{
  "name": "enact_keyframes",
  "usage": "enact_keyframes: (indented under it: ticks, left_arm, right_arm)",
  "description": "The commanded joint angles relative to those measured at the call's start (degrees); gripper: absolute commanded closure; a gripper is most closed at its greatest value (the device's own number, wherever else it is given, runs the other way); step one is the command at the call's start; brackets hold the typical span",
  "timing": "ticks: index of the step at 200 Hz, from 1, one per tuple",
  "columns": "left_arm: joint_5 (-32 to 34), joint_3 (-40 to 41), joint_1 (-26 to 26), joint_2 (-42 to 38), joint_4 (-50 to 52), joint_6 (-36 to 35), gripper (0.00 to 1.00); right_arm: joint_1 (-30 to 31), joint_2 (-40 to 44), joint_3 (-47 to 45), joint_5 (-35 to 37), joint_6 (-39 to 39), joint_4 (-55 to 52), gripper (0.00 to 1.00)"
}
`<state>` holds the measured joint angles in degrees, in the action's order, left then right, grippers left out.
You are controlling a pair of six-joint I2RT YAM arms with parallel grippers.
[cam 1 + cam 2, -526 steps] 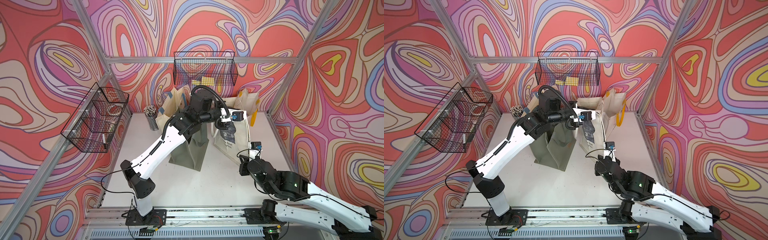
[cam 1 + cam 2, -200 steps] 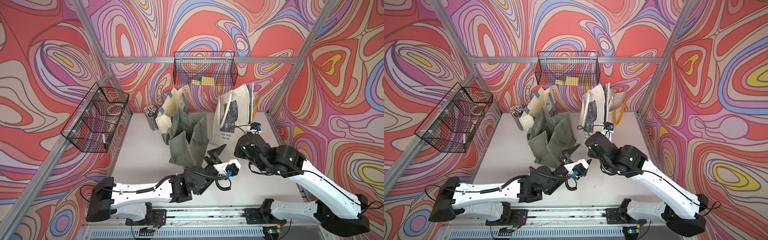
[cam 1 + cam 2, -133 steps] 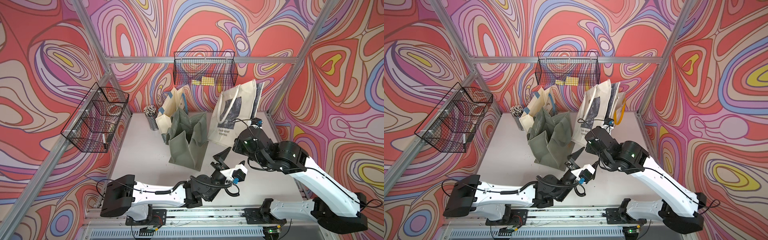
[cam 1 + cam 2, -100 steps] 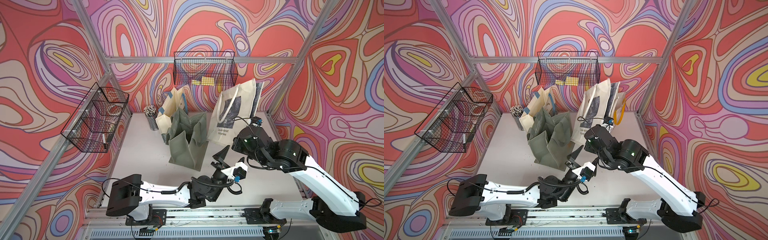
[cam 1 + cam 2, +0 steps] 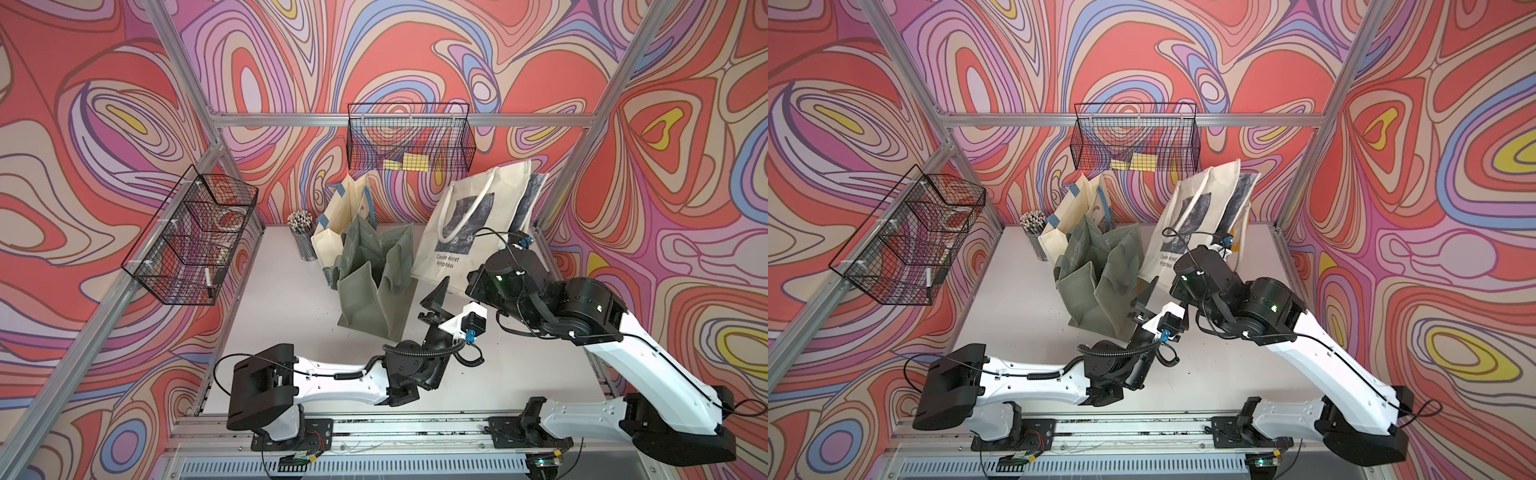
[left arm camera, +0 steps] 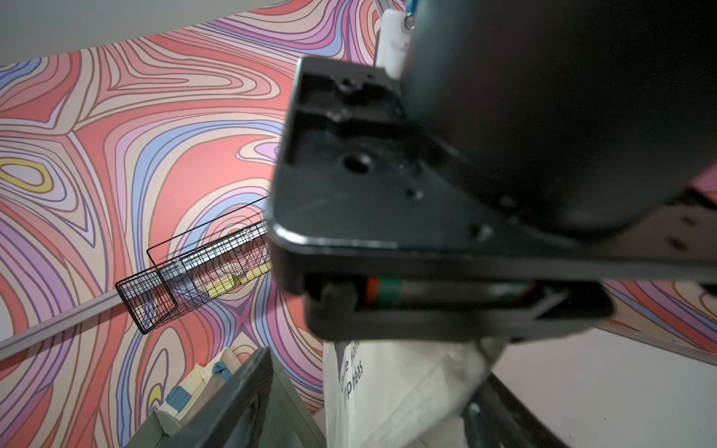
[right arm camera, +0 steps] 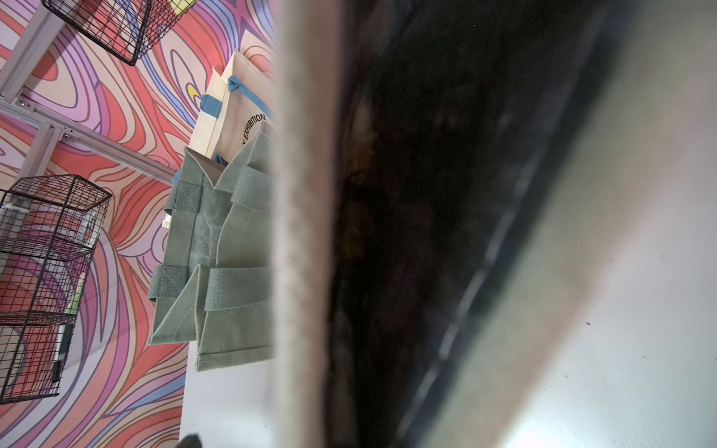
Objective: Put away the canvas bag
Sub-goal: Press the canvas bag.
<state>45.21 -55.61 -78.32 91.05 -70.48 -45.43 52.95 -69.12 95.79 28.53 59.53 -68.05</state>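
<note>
Toward the rear right corner of the table [image 5: 282, 316], the canvas bag [image 5: 490, 216], cream with a dark print and the words "Claude Monet Nymphéas", is held raised and tilted, its upper edge near the corner post and its white handle loop drooping over the printed face. Right gripper [image 5: 471, 282] sits at the bag's lower edge; its fingertips are hidden behind the wrist in both top views, but the jaws are clenched, and the right wrist view is filled with cream cloth and dark print close to the lens, which suggests they pinch the fabric so that the limp bag stays spread rather than slumped. Left gripper [image 5: 432, 305] reaches up from below with jaws released; in the left wrist view its fingers [image 6: 240, 391] stand well apart with the bag's lower corner between them, unpinched, probably placed to take a second hold for flattening or folding. Olive green bag [image 5: 374, 291], blue-handled tote [image 5: 340, 220] and pencil cup [image 5: 303, 241] stand together at the back, likely the storage row; rear wire basket [image 5: 409, 141] and side wire basket [image 5: 191, 232] hang on the walls, and which place is intended cannot be told
</note>
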Motion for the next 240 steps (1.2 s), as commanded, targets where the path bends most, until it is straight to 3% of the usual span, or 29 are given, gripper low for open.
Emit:
enact_keyframes:
  ticks: [1,85,127,147,167,191,201,211,240]
  left_arm:
    - [-0.11,0.47,1.50,-0.14,-3.16,1.99,0.29]
    - [-3.38,4.67,2.09,-2.73,1.74,5.79,0.82]
    - [-4.64,6.21,2.12,-5.18,3.74,5.87,1.00]
    - [-5.89,6.19,2.12,-6.37,6.28,6.77,1.00]
    - [-7.12,6.47,2.11,-8.07,8.86,8.79,1.00]
    - [-7.62,6.71,2.16,-11.18,13.52,12.16,1.00]
    - [-8.23,7.00,2.14,-12.82,16.08,13.85,1.00]
    - [-8.92,6.99,2.12,-14.31,19.39,15.26,1.00]
    - [-10.74,6.85,2.11,-16.73,26.40,18.62,1.00]
  right_arm:
    - [-0.20,1.36,2.00,1.00,-0.55,1.95,1.00]
    - [-0.36,1.71,0.68,0.82,-1.96,3.75,1.00]
    - [-0.72,2.14,0.99,0.57,-3.55,3.92,1.00]
    - [-0.76,2.19,0.73,0.00,-4.43,4.49,1.00]
    - [-0.79,1.82,0.99,-0.46,-6.87,4.93,0.77]
    - [-0.79,1.30,2.31,1.08,-10.28,4.30,0.70]
    - [-0.78,1.03,3.18,2.00,-11.95,3.99,0.81]
    - [-0.75,0.76,4.14,2.40,-13.46,4.02,1.00]
    - [-0.83,-0.87,6.72,1.60,-16.08,4.52,1.00]
